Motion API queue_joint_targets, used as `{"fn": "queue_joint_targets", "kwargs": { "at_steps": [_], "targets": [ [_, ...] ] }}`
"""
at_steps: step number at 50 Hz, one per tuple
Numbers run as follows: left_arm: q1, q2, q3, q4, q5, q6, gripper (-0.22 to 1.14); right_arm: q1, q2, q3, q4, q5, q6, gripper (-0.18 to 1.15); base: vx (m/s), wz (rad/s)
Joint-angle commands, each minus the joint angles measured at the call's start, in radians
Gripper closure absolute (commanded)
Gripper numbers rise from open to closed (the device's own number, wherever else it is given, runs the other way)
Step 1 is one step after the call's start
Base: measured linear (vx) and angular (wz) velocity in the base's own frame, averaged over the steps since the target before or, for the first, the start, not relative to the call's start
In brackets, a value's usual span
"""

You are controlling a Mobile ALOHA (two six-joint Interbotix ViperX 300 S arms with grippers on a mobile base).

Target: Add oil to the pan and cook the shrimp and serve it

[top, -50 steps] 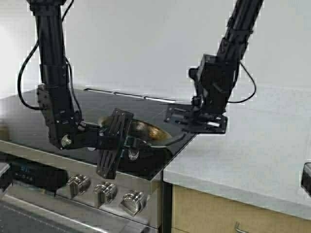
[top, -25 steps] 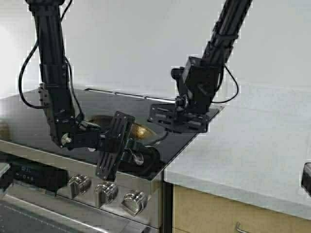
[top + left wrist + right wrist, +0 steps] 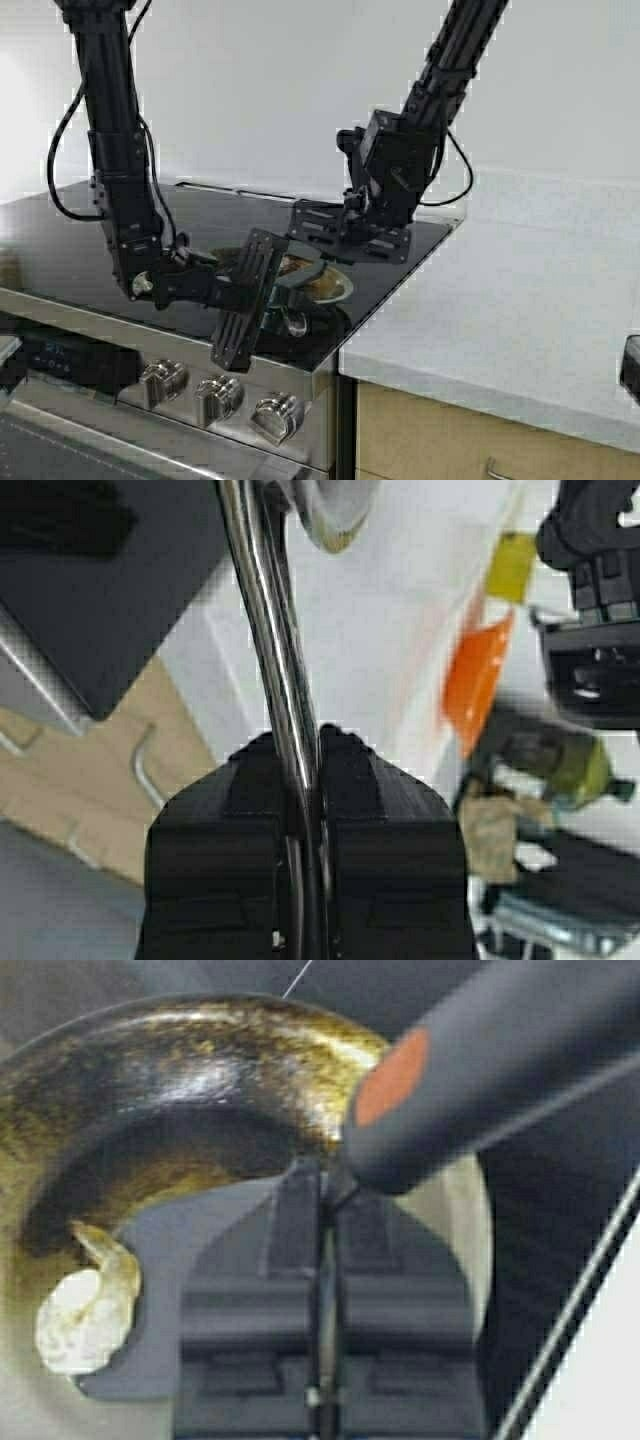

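- Left pincer (image 3: pixel 285 292), nearest, over front edge of black glass stove top (image 3: pixel 60 235): clamped tight on short silver handle (image 3: pixel 285 700) of small round steel frying pan (image 3: pixel 325 285) w/ browned golden inside. Judged purpose: steady the pan while food is worked.
- Pale beige-pink curled shrimp (image 3: pixel 85 1310): lies inside pan near its wall, touching edge of grey flat spatula blade (image 3: pixel 200 1250); blade set beside it, prob. to slide under.
- Right pincer (image 3: pixel 322 1195), above pan's far side: closed on grey spatula handle (image 3: pixel 480 1070) w/ orange spot.
- Pale worktop (image 3: pixel 520 300) to robot's right.
- Oil jug not identifiable.
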Motion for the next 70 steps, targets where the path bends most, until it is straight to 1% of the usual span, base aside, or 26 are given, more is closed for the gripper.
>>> {"fn": "queue_joint_targets", "kwargs": {
  "at_steps": [1, 28, 49, 70],
  "targets": [
    [-0.012, -0.049, -0.017, 0.017, -0.008, 0.015, 0.89, 0.028, -0.008, 0.000, 0.020, 0.017, -0.006, 0.90, 0.00, 0.00],
    [-0.012, -0.049, -0.014, 0.020, -0.008, 0.015, 0.89, -0.029, -0.106, -0.012, 0.031, 0.017, -0.008, 0.90, 0.00, 0.00],
    [-0.012, -0.048, -0.017, 0.018, -0.008, 0.015, 0.89, -0.029, -0.156, -0.014, 0.031, 0.028, -0.009, 0.90, 0.00, 0.00],
    [-0.014, -0.046, -0.014, 0.018, -0.008, 0.015, 0.89, -0.029, -0.181, -0.046, 0.031, 0.058, -0.014, 0.90, 0.00, 0.00]
  ]
}}
